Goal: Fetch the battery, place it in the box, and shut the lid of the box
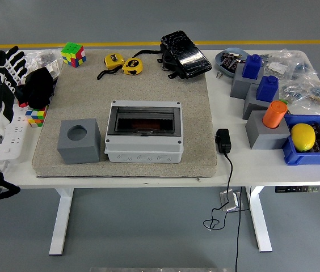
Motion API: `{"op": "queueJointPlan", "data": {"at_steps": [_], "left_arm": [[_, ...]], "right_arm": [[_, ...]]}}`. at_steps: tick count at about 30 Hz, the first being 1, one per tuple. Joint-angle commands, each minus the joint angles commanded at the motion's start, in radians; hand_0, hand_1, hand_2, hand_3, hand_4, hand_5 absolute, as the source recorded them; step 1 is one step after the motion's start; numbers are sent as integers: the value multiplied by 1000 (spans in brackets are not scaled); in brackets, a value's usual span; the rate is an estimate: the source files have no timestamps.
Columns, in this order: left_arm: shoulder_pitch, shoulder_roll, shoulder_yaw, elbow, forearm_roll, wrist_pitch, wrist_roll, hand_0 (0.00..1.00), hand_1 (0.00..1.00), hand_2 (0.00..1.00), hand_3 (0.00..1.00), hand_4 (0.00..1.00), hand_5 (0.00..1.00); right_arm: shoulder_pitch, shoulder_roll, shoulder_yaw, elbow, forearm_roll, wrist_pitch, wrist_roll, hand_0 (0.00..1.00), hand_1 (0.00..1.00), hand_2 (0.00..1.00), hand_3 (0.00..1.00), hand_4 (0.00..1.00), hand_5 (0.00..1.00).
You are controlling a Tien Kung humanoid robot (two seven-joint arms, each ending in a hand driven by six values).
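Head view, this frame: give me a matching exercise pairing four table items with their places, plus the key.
Things:
1. lemon
2. orange cylinder
3. grey cube with a hole
4. yellow tape measures

Places:
A. left of the grey box on the mat
B. in the blue bin
C. far edge of the mat
D. on a grey block

Pairs: 1-B, 2-D, 3-A, 4-C

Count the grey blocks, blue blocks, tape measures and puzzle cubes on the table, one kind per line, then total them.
Grey blocks: 4
Blue blocks: 2
Tape measures: 2
Puzzle cubes: 2
Total: 10
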Motion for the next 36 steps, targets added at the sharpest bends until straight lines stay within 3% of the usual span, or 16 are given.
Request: {"op": "queueJointPlan", "data": {"at_steps": [36], "left_arm": [[13, 4, 16, -5, 7, 7, 0, 894, 927, 909, 895, 998, 998]], "right_arm": [[-13, 3, -7, 0, 6, 2, 0, 848, 820, 782, 810, 998, 998]]}}
